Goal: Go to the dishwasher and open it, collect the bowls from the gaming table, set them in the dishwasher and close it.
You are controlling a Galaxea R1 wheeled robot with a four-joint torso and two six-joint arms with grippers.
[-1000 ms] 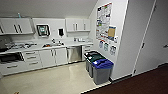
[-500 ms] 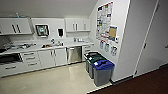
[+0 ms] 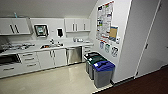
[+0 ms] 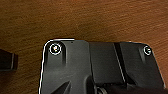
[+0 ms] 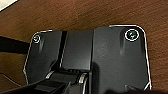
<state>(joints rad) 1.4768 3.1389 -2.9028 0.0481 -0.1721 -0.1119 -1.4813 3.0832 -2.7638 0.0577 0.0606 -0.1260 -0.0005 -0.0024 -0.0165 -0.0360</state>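
the dishwasher [image 3: 74, 55] sits closed under the counter [image 3: 30, 48] beside the white cabinets, its steel door looking stiff and heavy, best pulled at the top edge, while my jaws' state i cannot tell

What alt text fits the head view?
A closed steel-fronted dishwasher sits under a white kitchenette counter across a pale floor, with grey bins beside a poster-covered wall.
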